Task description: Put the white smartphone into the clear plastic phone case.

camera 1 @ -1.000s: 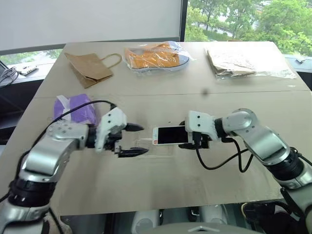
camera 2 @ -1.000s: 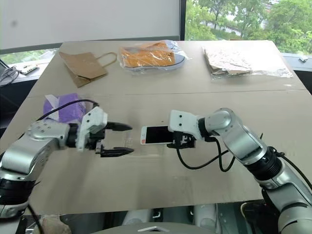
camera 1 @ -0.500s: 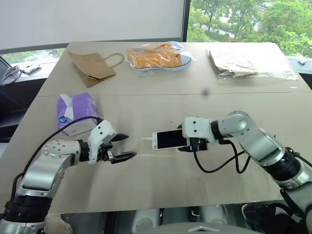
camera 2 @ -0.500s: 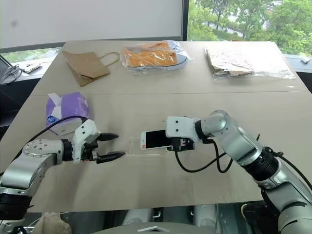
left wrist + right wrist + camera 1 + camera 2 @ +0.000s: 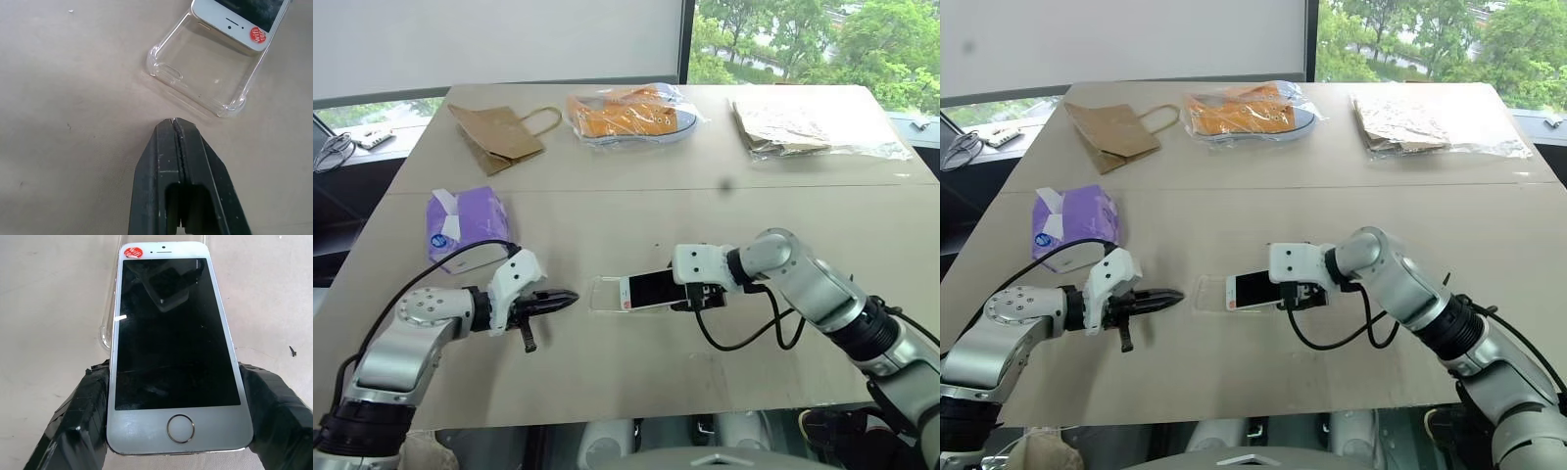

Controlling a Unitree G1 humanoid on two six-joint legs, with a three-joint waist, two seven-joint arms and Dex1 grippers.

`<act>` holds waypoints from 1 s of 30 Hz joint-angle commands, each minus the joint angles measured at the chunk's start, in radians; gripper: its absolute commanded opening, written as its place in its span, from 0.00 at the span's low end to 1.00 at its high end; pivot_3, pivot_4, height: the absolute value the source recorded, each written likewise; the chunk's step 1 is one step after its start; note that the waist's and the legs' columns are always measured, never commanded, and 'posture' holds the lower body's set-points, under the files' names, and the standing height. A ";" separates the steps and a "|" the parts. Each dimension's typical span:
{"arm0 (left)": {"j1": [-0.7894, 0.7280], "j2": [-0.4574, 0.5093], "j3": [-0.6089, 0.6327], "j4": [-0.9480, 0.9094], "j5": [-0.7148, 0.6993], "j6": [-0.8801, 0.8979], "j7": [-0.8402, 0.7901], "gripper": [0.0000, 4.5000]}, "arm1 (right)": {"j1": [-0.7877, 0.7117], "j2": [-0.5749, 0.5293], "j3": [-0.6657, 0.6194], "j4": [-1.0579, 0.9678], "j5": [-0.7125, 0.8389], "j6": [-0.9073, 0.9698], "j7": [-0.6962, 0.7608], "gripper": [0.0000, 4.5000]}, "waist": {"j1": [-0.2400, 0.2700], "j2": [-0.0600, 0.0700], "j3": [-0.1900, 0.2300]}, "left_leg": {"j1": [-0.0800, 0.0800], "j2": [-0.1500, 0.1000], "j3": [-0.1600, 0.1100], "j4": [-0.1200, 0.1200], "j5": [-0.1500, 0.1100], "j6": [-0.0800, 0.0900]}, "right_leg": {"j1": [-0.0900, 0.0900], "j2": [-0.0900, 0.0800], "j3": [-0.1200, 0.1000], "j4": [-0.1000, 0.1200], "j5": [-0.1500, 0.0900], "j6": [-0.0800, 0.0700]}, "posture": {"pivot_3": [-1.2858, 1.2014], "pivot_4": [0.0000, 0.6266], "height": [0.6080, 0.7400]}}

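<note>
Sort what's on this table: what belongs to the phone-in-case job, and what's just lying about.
Job: white smartphone, clear phone case, right tool gripping the phone, left tool shut beside the case.

Lying about: purple tissue pack, brown paper bag, two clear plastic bags.

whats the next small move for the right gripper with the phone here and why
Probably lower and slide the white smartphone further left into the clear plastic phone case. The right gripper grips the phone by its sides, and about the phone's top half overlaps the case, the left end of which lies open. The shut left gripper sits apart from the case.
</note>
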 commanded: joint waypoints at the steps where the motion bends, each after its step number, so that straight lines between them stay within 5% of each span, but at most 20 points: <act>1: -0.011 0.004 -0.001 0.001 0.012 -0.028 0.002 0.00 | -0.046 0.015 -0.002 -0.022 0.000 0.027 0.023 0.68 | 0.000 0.000 0.000 | 0.000 0.000 0.000 0.000 0.000 0.000 | 0.000 0.000 0.000 0.000 0.000 0.000 | 0.52 0.24 1.00; 15: -0.006 -0.005 -0.032 -0.021 0.019 -0.045 0.021 0.00 | -0.053 0.020 0.050 -0.013 -0.010 0.079 0.062 0.68 | 0.001 0.000 0.000 | 0.000 0.000 0.000 0.000 0.000 0.000 | 0.000 -0.001 -0.001 0.000 0.000 0.000 | 0.52 0.24 1.00; 18: -0.003 -0.009 -0.036 -0.018 0.020 -0.054 0.022 0.00 | -0.050 0.018 0.052 -0.010 -0.013 0.075 0.065 0.99 | 0.002 0.000 0.000 | 0.000 0.000 0.000 0.000 0.000 0.000 | 0.000 -0.001 -0.001 0.000 0.000 0.000 | 0.52 0.24 1.00; 30: -0.021 -0.028 -0.065 -0.090 0.025 -0.003 0.056 0.00 | -0.024 0.026 -0.079 -0.108 0.107 0.171 0.041 1.00 | 0.002 0.001 0.000 | 0.000 -0.001 -0.001 0.000 0.000 0.000 | 0.001 -0.001 -0.001 0.000 0.000 0.000 | 0.52 0.24 1.00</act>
